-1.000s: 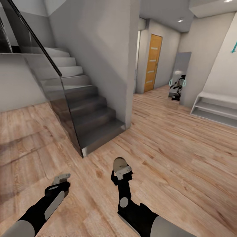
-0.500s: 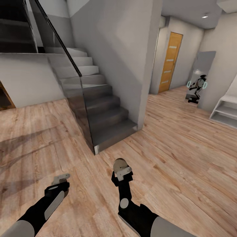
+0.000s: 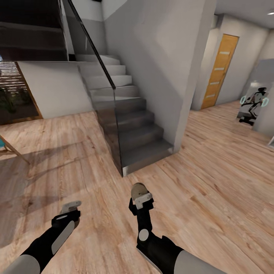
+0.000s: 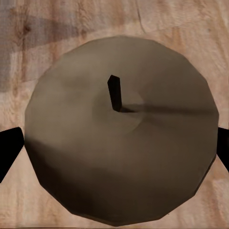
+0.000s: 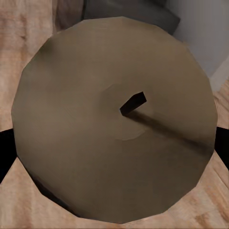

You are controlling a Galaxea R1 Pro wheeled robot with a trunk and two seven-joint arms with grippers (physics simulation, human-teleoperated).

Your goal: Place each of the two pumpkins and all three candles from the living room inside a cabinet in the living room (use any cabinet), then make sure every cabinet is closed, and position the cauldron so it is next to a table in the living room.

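Each gripper clamps a candle over open wood floor [image 3: 213, 179]: the left gripper [image 3: 71, 207] holds one candle [image 4: 119, 143], the right gripper [image 3: 141, 198] another [image 5: 114, 129]. The stairs' [image 3: 133, 129] bottom step and glass edge lie just ahead; free floor spreads either side.

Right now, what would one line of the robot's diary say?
in transit over wood floor | left gripper: holds candle | right gripper: holds second candle | staircase ahead
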